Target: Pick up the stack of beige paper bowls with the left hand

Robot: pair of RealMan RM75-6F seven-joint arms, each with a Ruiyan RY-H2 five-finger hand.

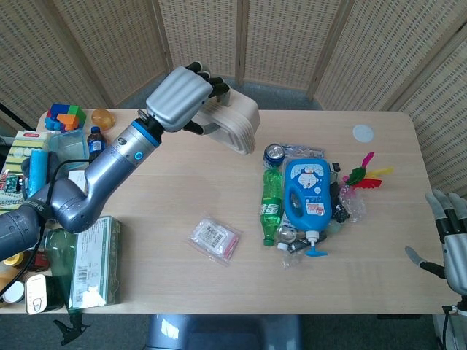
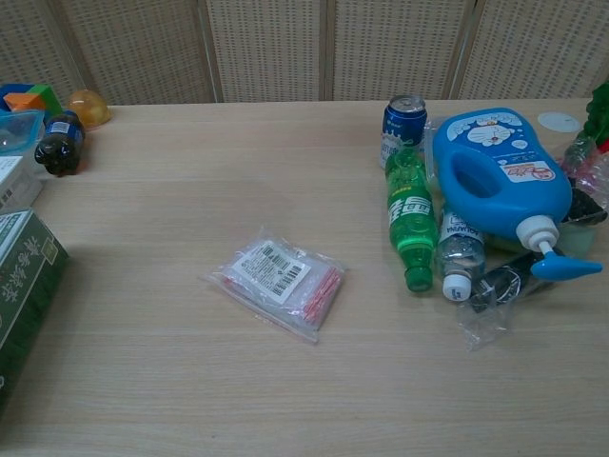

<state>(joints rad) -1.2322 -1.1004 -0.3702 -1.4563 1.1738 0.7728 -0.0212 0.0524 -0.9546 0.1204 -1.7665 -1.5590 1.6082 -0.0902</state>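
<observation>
my left hand [image 1: 179,98] fingers [image 1: 206,76] grip the stack of beige paper bowls [image 1: 235,127], raised; my right hand [image 1: 446,237] fingers spread, holding nothing.

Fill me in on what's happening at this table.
The robot's left hand grips the stack of beige paper bowls and holds it raised above the far side of the wooden table. The right hand hangs idle off the table's right edge, fingers apart, holding nothing. A blue detergent jug and a green plastic bottle lie untouched.
</observation>
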